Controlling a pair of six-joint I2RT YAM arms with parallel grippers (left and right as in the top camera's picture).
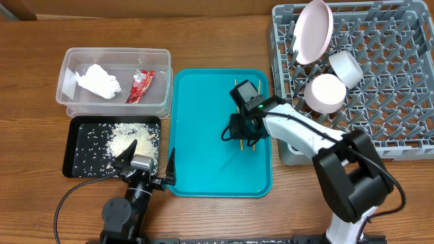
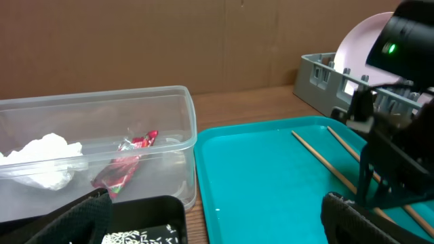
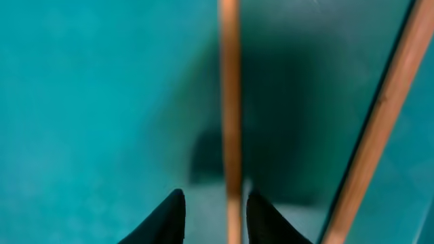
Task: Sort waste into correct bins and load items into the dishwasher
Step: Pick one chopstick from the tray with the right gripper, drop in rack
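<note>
Two wooden chopsticks (image 1: 240, 144) lie on the teal serving tray (image 1: 203, 122). My right gripper (image 1: 243, 129) is low over them. In the right wrist view its fingertips (image 3: 215, 217) are open and straddle one chopstick (image 3: 229, 81), which sits close to the right finger; the second chopstick (image 3: 380, 115) lies to the right. My left gripper (image 1: 150, 150) is open and empty between the black tray (image 1: 74, 149) and the teal tray. The clear tub (image 1: 115, 57) holds the tissue (image 1: 98, 80) and the red wrapper (image 1: 141, 85). Rice (image 1: 132, 139) lies in the black tray.
The grey dish rack (image 1: 393, 81) at the right holds the plate (image 1: 313, 30) upright, a bowl (image 1: 325, 93) and a smaller white cup (image 1: 346, 66). The left wrist view shows the tub (image 2: 183, 115), the teal tray (image 2: 271, 183) and the chopsticks (image 2: 319, 154).
</note>
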